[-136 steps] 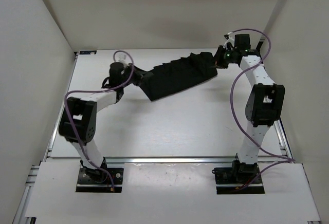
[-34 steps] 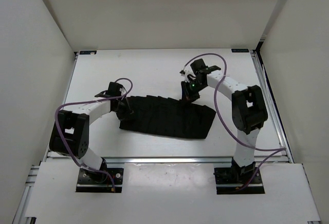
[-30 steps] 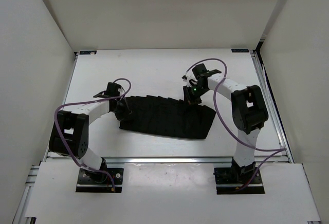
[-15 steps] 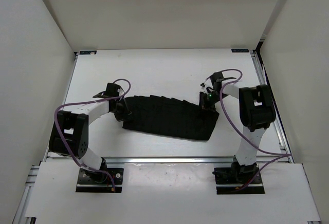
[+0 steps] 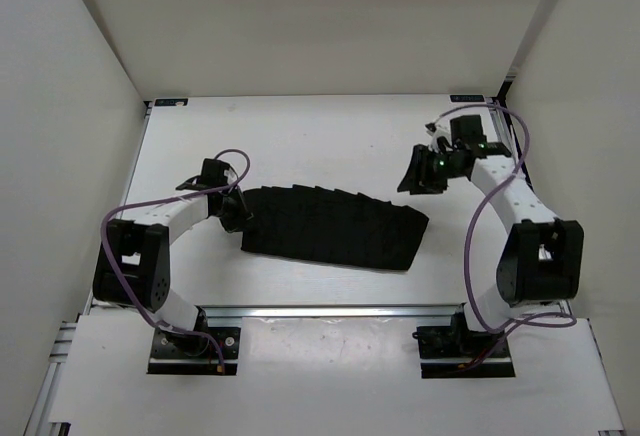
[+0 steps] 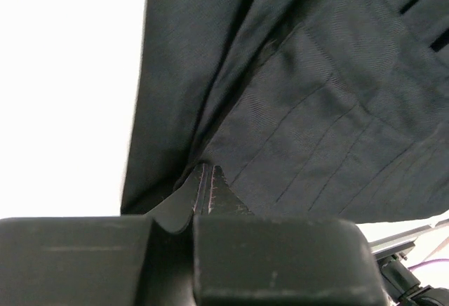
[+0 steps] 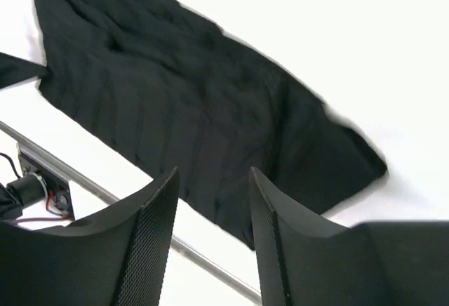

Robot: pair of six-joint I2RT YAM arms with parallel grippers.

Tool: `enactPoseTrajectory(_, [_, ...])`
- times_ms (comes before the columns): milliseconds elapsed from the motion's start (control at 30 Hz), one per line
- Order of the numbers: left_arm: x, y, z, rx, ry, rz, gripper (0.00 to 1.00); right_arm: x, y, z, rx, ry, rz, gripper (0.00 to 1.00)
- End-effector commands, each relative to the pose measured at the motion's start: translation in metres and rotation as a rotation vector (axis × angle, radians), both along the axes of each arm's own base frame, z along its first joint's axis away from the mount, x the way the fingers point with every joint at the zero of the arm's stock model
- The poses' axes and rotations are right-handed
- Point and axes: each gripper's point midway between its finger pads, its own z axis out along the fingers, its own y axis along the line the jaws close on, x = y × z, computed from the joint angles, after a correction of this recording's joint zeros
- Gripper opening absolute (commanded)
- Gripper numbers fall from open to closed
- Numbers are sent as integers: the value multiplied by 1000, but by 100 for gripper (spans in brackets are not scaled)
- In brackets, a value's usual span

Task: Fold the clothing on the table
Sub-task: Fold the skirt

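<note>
On the table [image 5: 300, 136], the clothing [image 5: 335, 226] lies flat as 1 long strip. Left gripper [image 5: 238, 216] is pinched on its left end, probably anchoring it so nothing shifts. Right gripper [image 5: 418, 174] hovers just past its right end, jaws apart, empty.

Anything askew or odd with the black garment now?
Nothing damaged. The black pleated fabric garment lies flat as a band on the white table, slightly slanted to the table's near edge, its far-right corner jutting to a point. The left gripper is shut on its left end; the right gripper is open, clear of it.
</note>
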Motion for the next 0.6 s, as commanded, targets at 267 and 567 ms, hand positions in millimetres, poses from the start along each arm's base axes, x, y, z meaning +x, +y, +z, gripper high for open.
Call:
enactPoseTrajectory(267, [8,-12,-3,6,-18,-46,0,-103,-13,-69,31,244,-119,67])
enactPoseTrajectory(567, [5,0,-22,104,24,-47,0,-116,-16,-88,50,255,-191,69])
